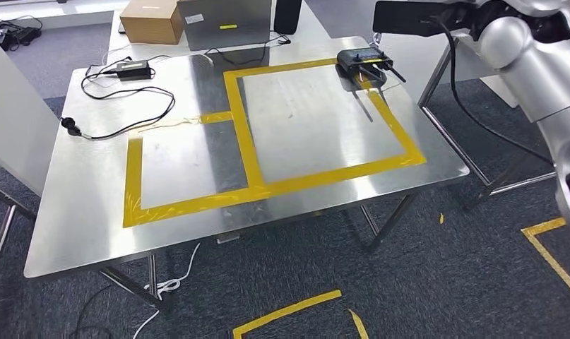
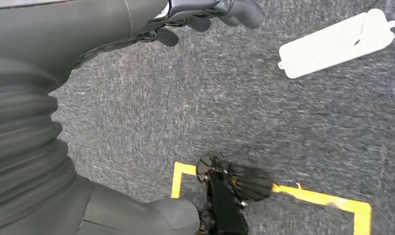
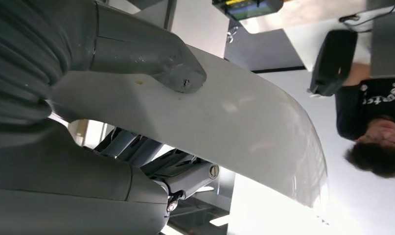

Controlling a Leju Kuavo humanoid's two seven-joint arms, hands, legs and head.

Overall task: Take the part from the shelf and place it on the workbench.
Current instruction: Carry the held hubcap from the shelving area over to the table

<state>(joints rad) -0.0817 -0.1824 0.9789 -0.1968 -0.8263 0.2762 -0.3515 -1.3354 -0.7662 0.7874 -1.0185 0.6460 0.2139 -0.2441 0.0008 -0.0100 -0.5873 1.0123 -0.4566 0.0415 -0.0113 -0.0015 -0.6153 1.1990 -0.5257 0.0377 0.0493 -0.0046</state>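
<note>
Part in my right hand, desk ahead and not yet reached.

The part (image 3: 244, 127), a curved white panel, sits clamped in my right hand (image 3: 151, 98): the thick thumb presses its upper face while the darker fingers (image 3: 156, 161) curl beneath, so the grip is pinching, not spread. From the head view I see the desk (image 1: 77, 233) with its yellow taped frames (image 1: 250, 152), and I judge the larger frame the likely landing spot. To do this well I would bring the panel in low and level over that frame, keep clear of the black router (image 1: 363, 62) at its far corner and the loose cable (image 1: 126, 92), and let go only once it rests flat. My left hand (image 2: 205, 14) hangs over the carpet, fingers curled inward, gripping nothing. A person (image 3: 376, 127) stands nearby.
</note>
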